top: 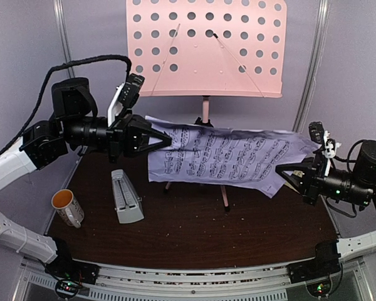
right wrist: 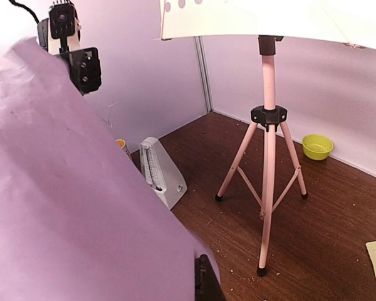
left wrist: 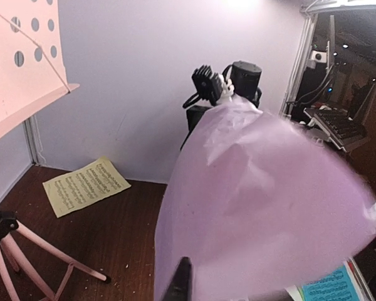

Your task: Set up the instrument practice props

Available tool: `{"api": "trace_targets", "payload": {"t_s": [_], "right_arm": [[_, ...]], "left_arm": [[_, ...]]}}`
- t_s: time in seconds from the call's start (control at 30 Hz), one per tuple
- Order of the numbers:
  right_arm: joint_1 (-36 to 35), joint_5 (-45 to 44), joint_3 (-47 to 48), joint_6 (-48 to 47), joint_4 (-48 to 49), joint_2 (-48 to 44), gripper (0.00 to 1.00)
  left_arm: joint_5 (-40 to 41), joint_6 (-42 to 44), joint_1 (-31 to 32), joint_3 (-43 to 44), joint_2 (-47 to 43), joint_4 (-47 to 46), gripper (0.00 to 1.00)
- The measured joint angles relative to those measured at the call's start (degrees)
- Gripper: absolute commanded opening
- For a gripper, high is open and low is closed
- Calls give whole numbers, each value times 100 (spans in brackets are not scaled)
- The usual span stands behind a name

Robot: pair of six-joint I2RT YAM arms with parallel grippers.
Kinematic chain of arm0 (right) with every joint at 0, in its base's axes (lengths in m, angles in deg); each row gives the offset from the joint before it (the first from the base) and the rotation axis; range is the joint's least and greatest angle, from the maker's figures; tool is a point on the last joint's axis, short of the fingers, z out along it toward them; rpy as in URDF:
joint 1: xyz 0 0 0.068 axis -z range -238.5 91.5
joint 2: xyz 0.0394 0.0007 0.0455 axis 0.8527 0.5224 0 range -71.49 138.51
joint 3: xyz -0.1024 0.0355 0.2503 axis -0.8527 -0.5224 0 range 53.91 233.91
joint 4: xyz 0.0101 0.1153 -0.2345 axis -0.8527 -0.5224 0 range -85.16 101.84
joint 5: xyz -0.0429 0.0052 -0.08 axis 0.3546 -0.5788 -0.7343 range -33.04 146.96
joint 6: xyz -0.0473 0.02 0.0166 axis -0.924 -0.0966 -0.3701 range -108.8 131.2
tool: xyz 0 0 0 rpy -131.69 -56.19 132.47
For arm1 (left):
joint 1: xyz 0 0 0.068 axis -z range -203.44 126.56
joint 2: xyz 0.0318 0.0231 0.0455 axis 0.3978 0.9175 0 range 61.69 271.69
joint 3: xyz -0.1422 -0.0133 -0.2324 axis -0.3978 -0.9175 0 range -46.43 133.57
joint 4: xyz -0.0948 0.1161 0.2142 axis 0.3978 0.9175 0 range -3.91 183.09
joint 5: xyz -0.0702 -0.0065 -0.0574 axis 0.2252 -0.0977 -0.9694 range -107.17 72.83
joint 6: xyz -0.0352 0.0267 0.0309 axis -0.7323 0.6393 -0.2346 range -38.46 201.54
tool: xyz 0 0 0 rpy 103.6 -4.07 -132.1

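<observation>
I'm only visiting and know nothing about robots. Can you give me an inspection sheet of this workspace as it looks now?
Surface: dark wooden table, scattered with crumbs.
Job's things: pink stand at the back, no page on its desk; lavender page held in the air in front of it; yellow page flat on the table by the wall; metronome upright at the left.
Clutter: mug near the metronome; yellow-green bowl by the wall.
Grippers: left gripper shut on the lavender page's left edge; right gripper shut on its right edge.
Cables: black cable looping over the left arm.
Surroundings: pale walls on three sides.
</observation>
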Motion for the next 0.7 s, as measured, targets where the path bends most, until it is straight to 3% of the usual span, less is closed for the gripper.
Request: {"api": "trace_targets", "payload": {"t_s": [0.1, 0.23, 0.4, 0.47, 0.7], "right_arm": [[0, -17, 223, 2, -144, 70, 0], [4, 87, 835, 13, -632, 439, 0], [7, 496, 1423, 68, -1547, 1349, 0], [7, 693, 1685, 103, -1961, 1742, 0], [7, 1401, 2524, 166, -3058, 2942, 0]], "left_arm": [[146, 42, -9, -48, 28, 184, 63], [973, 570, -74, 205, 52, 1215, 86], [2389, 1572, -192, 557, -111, 2420, 97], [2680, 1906, -197, 702, -223, 2883, 98], [2621, 2422, -61, 981, -404, 3635, 98]]}}
